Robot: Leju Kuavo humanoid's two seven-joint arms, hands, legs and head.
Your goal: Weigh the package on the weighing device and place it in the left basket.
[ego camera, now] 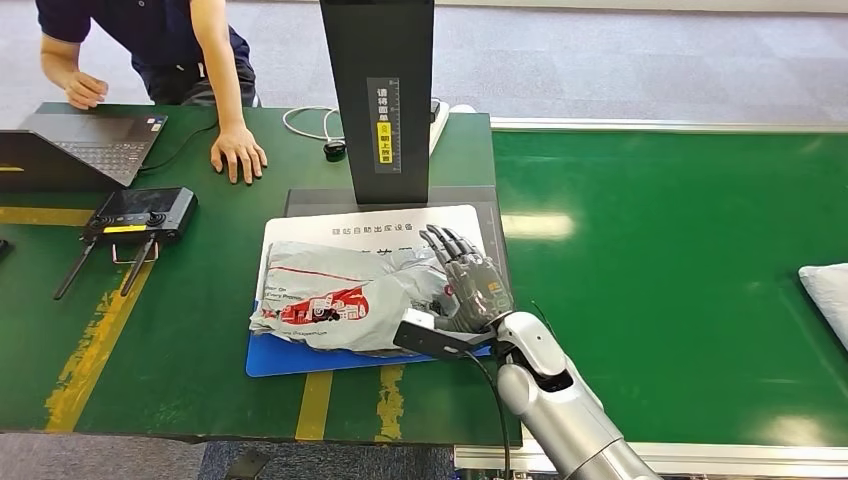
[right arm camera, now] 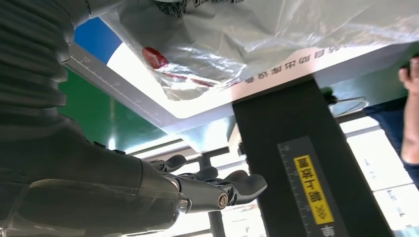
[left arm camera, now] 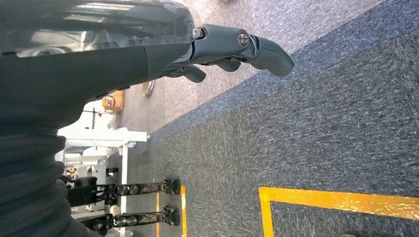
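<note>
A grey plastic package (ego camera: 345,295) with red print lies crumpled on the white and blue plate of the weighing device (ego camera: 400,222), in front of its black column (ego camera: 380,90). My right hand (ego camera: 468,282) is at the package's right edge, back up, fingers spread and straight, holding nothing. In the right wrist view the package (right arm camera: 257,39) lies on the plate (right arm camera: 148,94) beside my extended right hand (right arm camera: 197,190), with the column (right arm camera: 306,168) beyond. My left hand (left arm camera: 222,47) hangs over the carpet floor, loosely open and empty.
A person's hand (ego camera: 238,152) rests on the green table behind the device. A laptop (ego camera: 80,145) and a black remote controller (ego camera: 140,215) lie at the left. The green conveyor belt (ego camera: 680,260) runs to the right, with a white parcel (ego camera: 830,295) at its edge.
</note>
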